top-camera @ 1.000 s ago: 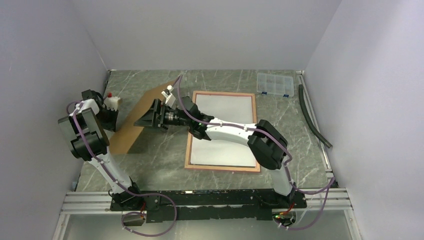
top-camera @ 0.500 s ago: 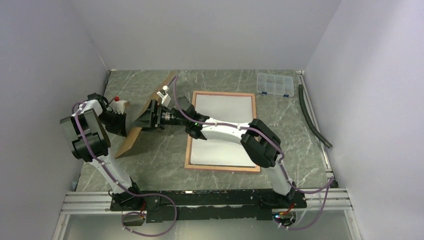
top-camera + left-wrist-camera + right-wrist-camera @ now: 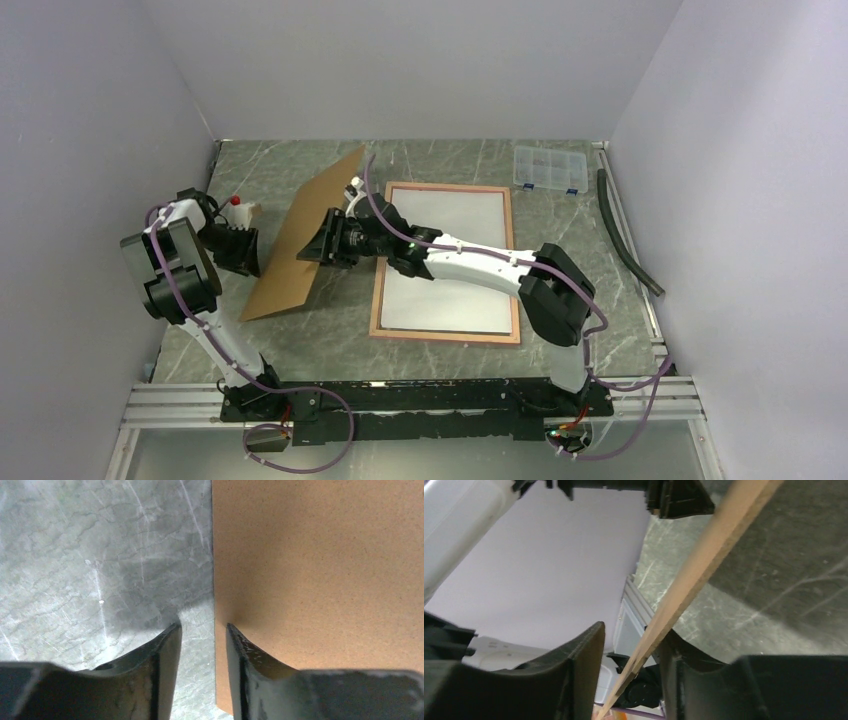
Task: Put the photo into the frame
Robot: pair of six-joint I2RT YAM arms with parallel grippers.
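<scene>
The frame [image 3: 378, 290] lies reverse side up at the table's middle, showing its tan rim. The photo [image 3: 445, 260] lies inside it with its white back up. A plain brown backing board [image 3: 300, 250] stands tilted on its left edge, left of the frame. My right gripper [image 3: 322, 245] is at the board's right face. In the right wrist view the board's edge [image 3: 704, 555] runs between the open jaws [image 3: 631, 630], touching one finger only. My left gripper [image 3: 248, 252] is open at the board's left edge [image 3: 325, 580], which passes between its fingers [image 3: 202, 627] ungripped.
A clear compartment box [image 3: 549, 168] sits at the back right. A black hose [image 3: 625, 235] lies along the right wall. The grey side walls stand close to both arms. A metal rail [image 3: 400, 400] runs along the near edge.
The board is tilted less steeply than a moment ago and has shifted right. My right gripper moved right with it. My left gripper came nearer and right, up to the board's left edge.
</scene>
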